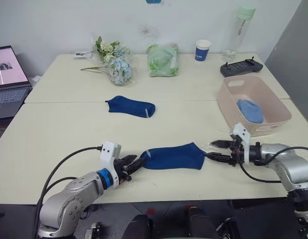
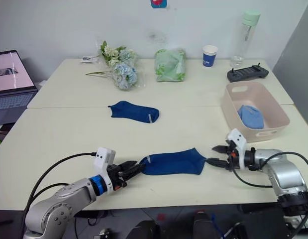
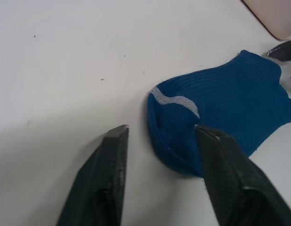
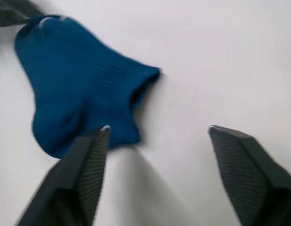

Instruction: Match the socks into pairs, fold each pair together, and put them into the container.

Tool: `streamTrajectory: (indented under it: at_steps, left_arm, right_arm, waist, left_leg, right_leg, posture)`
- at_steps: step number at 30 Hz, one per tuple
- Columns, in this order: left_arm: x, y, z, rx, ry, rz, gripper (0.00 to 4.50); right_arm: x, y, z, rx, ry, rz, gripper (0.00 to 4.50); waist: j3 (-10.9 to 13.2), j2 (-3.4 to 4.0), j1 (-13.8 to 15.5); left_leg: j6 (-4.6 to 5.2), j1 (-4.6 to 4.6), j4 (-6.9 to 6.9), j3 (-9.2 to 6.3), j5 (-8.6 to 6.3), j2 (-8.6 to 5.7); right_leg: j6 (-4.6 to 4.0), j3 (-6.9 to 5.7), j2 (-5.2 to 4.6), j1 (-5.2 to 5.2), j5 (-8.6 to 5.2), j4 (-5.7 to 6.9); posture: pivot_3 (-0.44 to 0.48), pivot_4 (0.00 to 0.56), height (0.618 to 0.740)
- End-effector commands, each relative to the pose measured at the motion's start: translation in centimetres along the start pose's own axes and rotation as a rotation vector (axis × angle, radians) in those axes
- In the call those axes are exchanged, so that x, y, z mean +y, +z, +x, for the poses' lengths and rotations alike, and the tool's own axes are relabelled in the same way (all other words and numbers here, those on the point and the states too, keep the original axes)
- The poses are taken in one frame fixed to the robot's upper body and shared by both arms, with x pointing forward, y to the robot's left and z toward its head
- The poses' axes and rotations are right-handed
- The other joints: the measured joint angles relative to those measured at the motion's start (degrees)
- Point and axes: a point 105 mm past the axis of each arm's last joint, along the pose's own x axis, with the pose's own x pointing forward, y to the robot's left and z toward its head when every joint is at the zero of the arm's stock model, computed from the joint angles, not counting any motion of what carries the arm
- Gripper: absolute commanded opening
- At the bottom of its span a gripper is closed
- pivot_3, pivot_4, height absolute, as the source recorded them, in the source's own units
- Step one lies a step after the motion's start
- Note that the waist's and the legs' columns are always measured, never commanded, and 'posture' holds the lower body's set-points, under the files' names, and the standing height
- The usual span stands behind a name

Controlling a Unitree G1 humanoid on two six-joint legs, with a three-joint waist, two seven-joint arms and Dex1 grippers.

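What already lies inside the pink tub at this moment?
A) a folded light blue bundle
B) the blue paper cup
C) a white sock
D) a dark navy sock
A: a light blue bundle lies in the pink tub, while both navy socks, the near one and the far one, lie on the table.

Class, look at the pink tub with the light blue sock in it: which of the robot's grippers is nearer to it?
The right gripper: it is open just in front of the pink tub, at the near navy sock's cuff. The left gripper is open at that sock's toe, farther away.
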Motion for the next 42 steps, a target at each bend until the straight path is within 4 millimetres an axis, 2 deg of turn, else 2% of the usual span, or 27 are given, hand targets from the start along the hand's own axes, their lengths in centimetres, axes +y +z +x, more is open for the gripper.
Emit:
streamTrajectory:
  at_steps: [1,3,5,7,10,12,15,16,19,24,27,33,35,39,42]
  left_arm:
    - [1.9,3.1,-1.0,-0.117,0.051,0.103,3.7]
    - [1.5,4.8,-1.0,-0.176,0.015,0.19,3.7]
    - [0.1,6.3,-0.3,-0.215,-0.047,0.322,3.36]
    - [-1.8,6.6,0.8,-0.221,-0.141,0.432,2.81]
    - [-3.3,5.5,2.7,-0.198,-0.208,0.503,1.86]
    - [-3.5,3.0,3.9,-0.114,-0.245,0.578,1.22]
    - [-2.7,0.8,4.7,-0.046,-0.233,0.635,0.22]
    - [-2.1,0.0,4.9,-0.028,-0.21,0.638,0.01]
    - [-1.0,-1.2,4.7,-0.001,-0.182,0.634,0.01]
    - [-0.4,-1.1,3.9,-0.004,-0.182,0.628,0.01]
    - [-0.6,-0.4,3.2,-0.035,-0.205,0.601,0.01]
    - [-2.1,1.9,2.6,-0.122,-0.282,0.583,0.01]
    - [-2.6,2.4,2.3,-0.126,-0.306,0.577,0.01]
    - [-3.1,0.8,1.7,-0.036,-0.36,0.612,0.01]
    - [-2.7,-0.8,1.8,0.021,-0.332,0.6,0.01]
  right_arm:
    - [-0.3,3.6,-0.5,-0.172,-0.072,-0.083,4.27]
    - [-0.5,4.9,-0.2,-0.244,-0.114,-0.119,4.27]
    - [1.1,5.9,1.0,-0.319,-0.084,-0.14,3.83]
    - [3.1,5.8,2.6,-0.309,-0.03,-0.204,3.26]
    - [5.7,5.4,5.0,-0.298,0.032,-0.24,2.2]
    - [6.8,4.3,6.7,-0.268,0.058,-0.249,1.46]
    - [7.0,3.7,7.6,-0.279,0.05,-0.189,0.33]
    - [6.7,2.9,7.8,-0.265,0.038,-0.173,0.02]
    - [5.2,0.9,7.1,-0.195,-0.025,-0.179,0.02]
    - [3.9,-0.7,5.3,-0.15,-0.058,-0.18,0.02]
    - [3.1,-0.5,4.1,-0.169,-0.083,-0.152,0.02]
    - [5.3,3.0,3.1,-0.293,0.035,-0.192,0.02]
    - [5.9,3.4,3.4,-0.293,0.056,-0.201,0.02]
    - [7.1,1.9,4.9,-0.232,0.11,-0.208,0.02]
    - [7.0,0.9,5.6,-0.198,0.099,-0.202,0.02]
  waist:
    - [0.0,0.01,-0.3]
    - [0.0,0.01,-0.4]
    - [0.0,0.01,-0.2]
    - [0.0,0.01,-0.1]
    - [0.0,0.01,-0.1]
    - [0.0,0.0,-0.2]
    - [0.0,0.01,-0.3]
    - [0.0,0.01,-0.4]
    - [0.0,0.02,-0.3]
    - [0.0,0.03,-0.3]
    - [0.0,0.03,-0.4]
    - [0.0,0.04,-0.4]
    - [0.0,0.03,-0.4]
    - [0.0,0.03,-0.4]
    - [0.0,0.04,-0.4]
  left_leg:
    - [0.0,0.01,0.0,0.0,0.0,0.0]
    - [0.0,0.02,0.0,0.01,0.0,-0.01]
    - [-0.01,-0.02,0.0,-0.01,0.0,0.0]
    - [-0.02,-0.04,-0.01,-0.02,0.01,0.01]
    - [-0.02,-0.07,0.0,-0.01,0.01,-0.02]
    - [-0.02,-0.07,0.0,-0.01,0.01,-0.02]
    - [-0.02,-0.07,-0.01,0.0,0.01,-0.07]
    - [-0.02,-0.07,-0.01,0.0,0.01,-0.07]
    - [-0.01,-0.05,-0.01,-0.04,0.01,-0.05]
    - [0.0,0.04,-0.01,-0.02,0.0,-0.06]
    - [0.01,0.09,-0.04,-0.01,-0.01,-0.04]
    - [0.02,0.07,-0.03,-0.03,-0.01,0.0]
    - [0.02,0.05,-0.03,-0.06,-0.01,0.03]
    - [0.02,0.07,-0.04,-0.05,-0.01,0.01]
    - [0.02,0.06,-0.07,-0.03,-0.01,0.0]
  right_leg:
    - [0.0,0.0,0.02,0.0,0.0,0.02]
    - [-0.01,0.0,0.07,-0.02,0.01,0.04]
    - [-0.01,-0.01,0.05,-0.03,0.0,0.01]
    - [0.0,-0.01,0.0,-0.03,0.0,-0.03]
    - [0.0,0.0,-0.06,-0.02,0.0,-0.08]
    - [0.0,0.01,-0.06,-0.04,0.0,-0.07]
    - [0.0,0.0,-0.01,-0.09,0.0,-0.02]
    - [0.0,0.01,0.0,-0.1,0.0,-0.02]
    - [0.0,-0.01,0.02,-0.08,0.0,-0.01]
    - [0.0,0.01,0.0,0.0,0.0,0.0]
    - [0.0,0.01,0.05,0.02,0.0,0.01]
    - [0.0,0.0,0.04,0.03,0.0,0.01]
    - [0.0,-0.01,0.04,0.03,0.0,0.01]
    - [0.0,-0.02,0.05,0.04,0.0,0.01]
    - [0.0,-0.01,0.06,0.01,0.0,0.0]
  posture:
    - [0.0,0.15,0.74]
    - [0.0,0.15,0.74]
    - [0.0,0.15,0.74]
    - [0.0,0.15,0.74]
    - [0.0,0.15,0.74]
    - [0.0,0.15,0.74]
    - [0.0,0.15,0.74]
    - [0.0,0.15,0.74]
    - [0.0,0.15,0.74]
    - [0.0,0.15,0.74]
    - [0.0,0.15,0.74]
    - [0.0,0.15,0.74]
    - [0.0,0.15,0.74]
    - [0.0,0.15,0.74]
    - [0.0,0.15,0.74]
